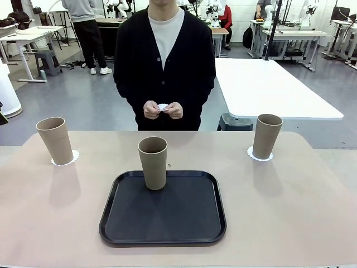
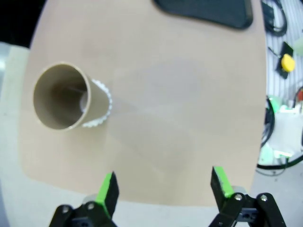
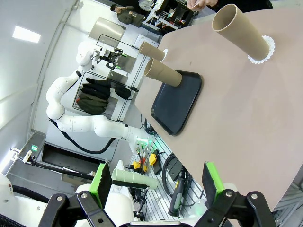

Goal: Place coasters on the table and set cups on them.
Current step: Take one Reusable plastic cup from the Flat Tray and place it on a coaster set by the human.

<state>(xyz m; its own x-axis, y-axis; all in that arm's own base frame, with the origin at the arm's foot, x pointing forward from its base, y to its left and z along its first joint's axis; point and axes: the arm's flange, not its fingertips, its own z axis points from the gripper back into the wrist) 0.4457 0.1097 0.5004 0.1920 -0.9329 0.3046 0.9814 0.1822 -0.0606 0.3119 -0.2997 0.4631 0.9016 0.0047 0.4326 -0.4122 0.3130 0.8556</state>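
One tray, three cups, three coasters

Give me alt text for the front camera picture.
The middle cup stands on a black tray on the beige table. The left cup and right cup stand on white coasters, and a person across the table holds something small and white in both hands.

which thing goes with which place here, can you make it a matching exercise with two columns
Things:
1. middle tall tan cardboard-coloured cup
2. left tall tan cup
3. loose small white scalloped paper coaster
4. black rounded-square tray

Places:
a. on a white paper coaster on the beige table
b. in the person's hands
c. standing on the tray
d. flat on the table, nearest the robot

Pairs: 1-c, 2-a, 3-b, 4-d
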